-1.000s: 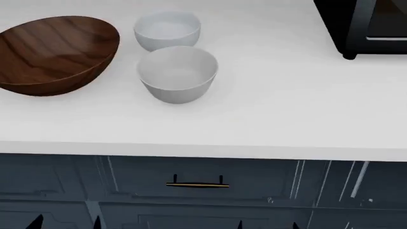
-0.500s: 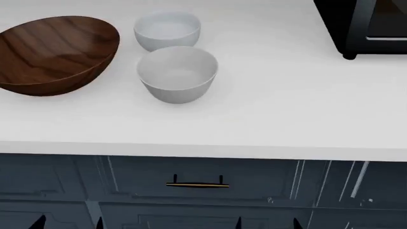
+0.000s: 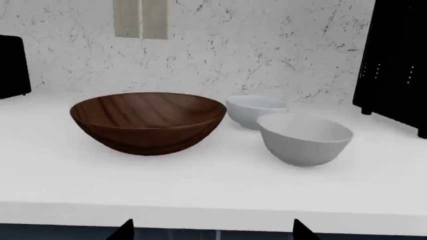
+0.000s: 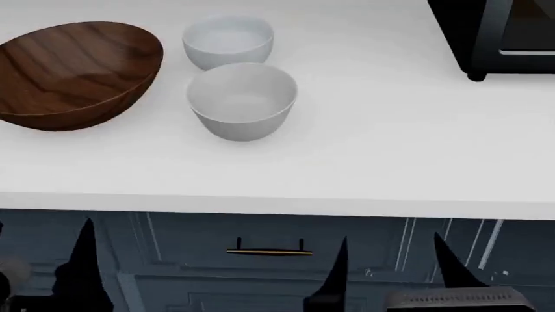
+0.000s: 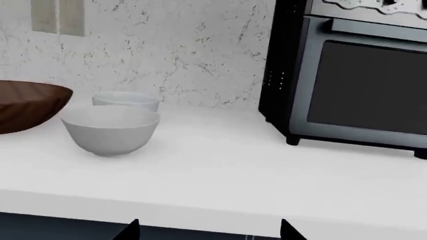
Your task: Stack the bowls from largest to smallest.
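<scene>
Three bowls stand on the white counter [image 4: 390,149]. The large dark-brown wood-grain bowl [image 4: 74,71] is at the left. The smaller white bowl [image 4: 228,40] is behind the mid-sized deep white bowl [image 4: 242,99]. All are apart and empty. My left gripper [image 4: 43,266] and right gripper [image 4: 394,270] are open and empty, low in front of the cabinet, below the counter edge. The left wrist view shows the brown bowl [image 3: 148,122], small bowl [image 3: 257,111] and mid-sized bowl [image 3: 305,137] beyond the gripper [image 3: 213,232]. The right wrist view shows the mid-sized bowl [image 5: 111,129] beyond the gripper [image 5: 210,231].
A black toaster oven [image 4: 503,36] stands at the counter's back right, also in the right wrist view [image 5: 353,85]. Dark blue cabinets with a drawer handle [image 4: 269,250] are below the counter. A black appliance [image 3: 13,65] stands far left by the marble wall.
Both grippers have risen from the bottom edge of the head view towards the counter front. The bowls have not moved.
</scene>
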